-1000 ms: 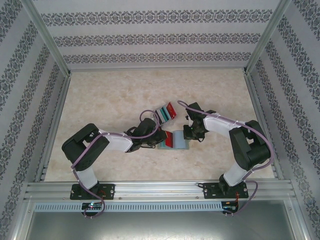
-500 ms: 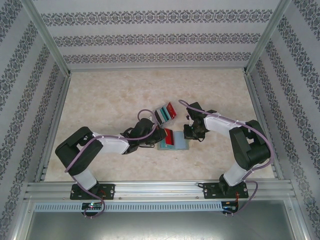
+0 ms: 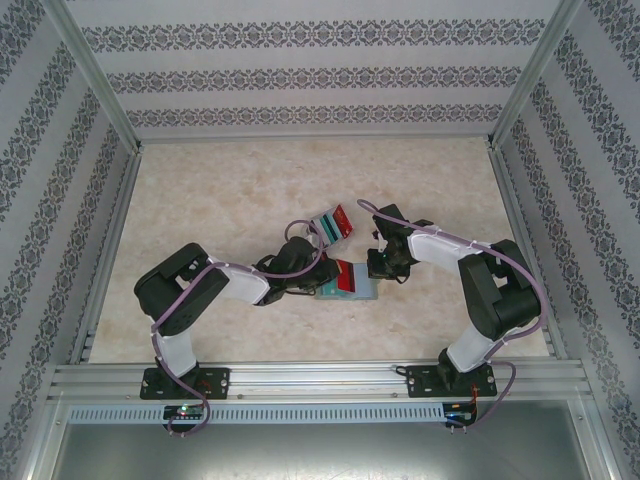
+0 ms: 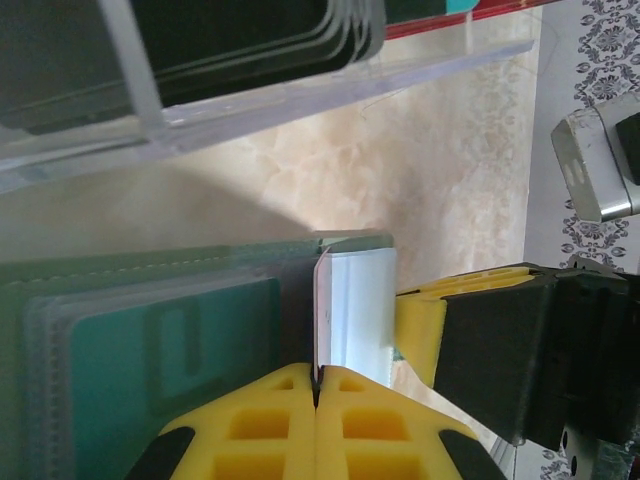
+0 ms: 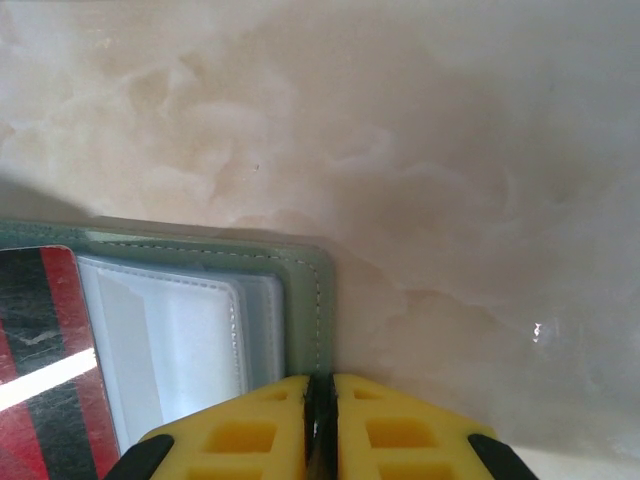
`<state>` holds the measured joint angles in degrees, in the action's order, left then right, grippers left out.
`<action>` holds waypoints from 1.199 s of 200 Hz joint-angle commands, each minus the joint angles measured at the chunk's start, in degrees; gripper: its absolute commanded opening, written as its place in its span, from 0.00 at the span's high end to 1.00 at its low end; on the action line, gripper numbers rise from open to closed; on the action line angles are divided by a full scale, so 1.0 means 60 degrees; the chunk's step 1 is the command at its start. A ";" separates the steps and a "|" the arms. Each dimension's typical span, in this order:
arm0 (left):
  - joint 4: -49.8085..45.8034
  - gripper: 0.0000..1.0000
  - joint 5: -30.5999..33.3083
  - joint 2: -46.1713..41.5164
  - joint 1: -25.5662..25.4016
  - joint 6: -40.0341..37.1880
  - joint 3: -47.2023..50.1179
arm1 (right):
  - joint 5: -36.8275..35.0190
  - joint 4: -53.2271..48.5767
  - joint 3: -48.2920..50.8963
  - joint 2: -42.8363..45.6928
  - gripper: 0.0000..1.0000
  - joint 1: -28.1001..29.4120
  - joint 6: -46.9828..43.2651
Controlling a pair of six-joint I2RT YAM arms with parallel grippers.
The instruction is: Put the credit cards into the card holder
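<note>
- One beige marbled table (image 3: 220, 190) covers the overhead view; everything in use sits bunched at its centre, within reach of both arms.
- Two arms bend inward from the bottom edge of that view and meet over the wallet, so that one can steady it while the other feeds it.
- Left gripper (image 4: 316, 385): its yellow fingers are pressed together on a thin card seen edge-on, standing upright at bottom centre of the left wrist view. Holding it on edge probably lets it slide into a sleeve.
- Right gripper (image 5: 320, 390): its yellow fingers are closed at bottom centre of the right wrist view, seemingly pinching the wallet's cover edge, likely to stop it sliding or folding shut.
- Clear plastic tray with upright slots (image 4: 300, 98): it sits across the top of the left wrist view with dark cards stacked in it. It lies just beyond the wallet, a short trip for each card.
- Grey-green bifold card holder (image 5: 322, 290): it lies open and flat on the table, at lower left of the right wrist view, its clear sleeves (image 5: 170, 340) exposed.
- Red card with black stripes (image 5: 40, 370): it is at the far lower left, over the sleeves and not yet clearly inserted.
- Teal card (image 4: 150, 370): it is already lodged inside a sleeve, at lower left of the left wrist view.
</note>
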<state>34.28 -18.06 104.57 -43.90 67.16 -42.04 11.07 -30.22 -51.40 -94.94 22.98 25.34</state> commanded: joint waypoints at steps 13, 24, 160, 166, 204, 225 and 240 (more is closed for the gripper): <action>-0.0339 1.00 -0.0145 0.0075 -0.0154 -0.0165 -0.0124 | 0.0134 0.0078 0.0143 -0.0474 0.87 -0.0010 0.0159; -0.0336 1.00 -0.0340 0.0150 -0.0154 -0.0246 -0.0161 | 0.0135 0.0091 0.0130 -0.0471 0.87 -0.0007 0.0154; -0.0348 1.00 -0.0613 0.0613 -0.0196 -0.0031 -0.0387 | 0.0159 0.0129 0.0144 -0.0497 0.85 0.0007 0.0252; -0.0356 1.00 -0.0667 0.0671 -0.0218 -0.0038 -0.0444 | 0.0156 0.0142 0.0143 -0.0496 0.85 0.0007 0.0252; -0.0628 1.00 -0.0907 0.0901 -0.0315 -0.0074 -0.0738 | 0.0325 0.0259 0.0143 -0.0496 0.87 0.0008 0.0362; -0.0720 1.00 -0.0979 0.1027 -0.0372 -0.0084 -0.0928 | 0.0486 0.0355 0.0143 -0.0498 0.87 0.0008 0.0464; -0.0852 1.00 -0.1003 0.1097 -0.0418 -0.0092 -0.1055 | 0.0543 0.0405 0.0156 -0.0484 0.87 0.0015 0.0537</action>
<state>32.97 -22.55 109.54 -44.93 67.13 -47.05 11.49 -30.24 -51.62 -95.20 22.90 27.05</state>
